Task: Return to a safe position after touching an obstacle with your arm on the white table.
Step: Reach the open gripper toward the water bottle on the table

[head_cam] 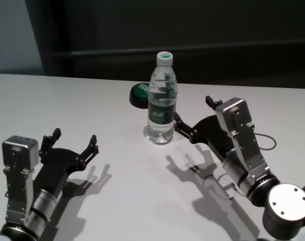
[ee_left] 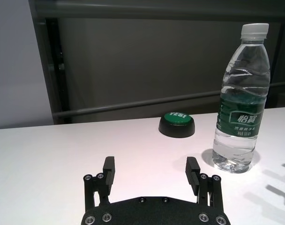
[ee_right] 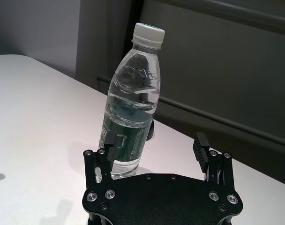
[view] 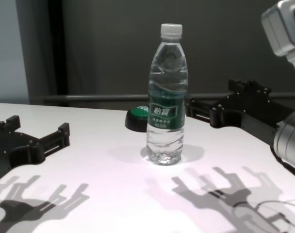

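- My right hand (head_cam: pixel 191 116) sits right of centre in the head view, its fingers apart with nothing between them. One fingertip (ee_right: pixel 115 142) lies up against the lower side of the bottle (head_cam: pixel 161 99), touching or all but touching; I cannot tell which.
- In the right wrist view the bottle stands upright in the middle of the frame. It is off to one side of the hand's gap, not inside it.
- My left hand (head_cam: pixel 74 140) rests low at the lower left of the head view. Its fingers are apart too, holding nothing, and it is well clear of the bottle.
- The bottle stands upright on the tabletop (head_cam: pixel 67 100), near the centre of the head view and a little above the middle. It is clear, with a white cap and a dark green label.
- Just behind the bottle sits a low black-and-green button (head_cam: pixel 140 94), near it but apart.
- As I judge it, the touch is made or nearly so, and the step in hand is pulling my right arm away to a safe pose.
- To do that well, I should draw the hand straight away from the bottle, toward the lower right of the head view, not sweep across it.
- I should keep the fingers spread so nothing catches the label. A tall, light bottle like this could tip from a sideways nudge, so the first bit of retreat wants to be slow.
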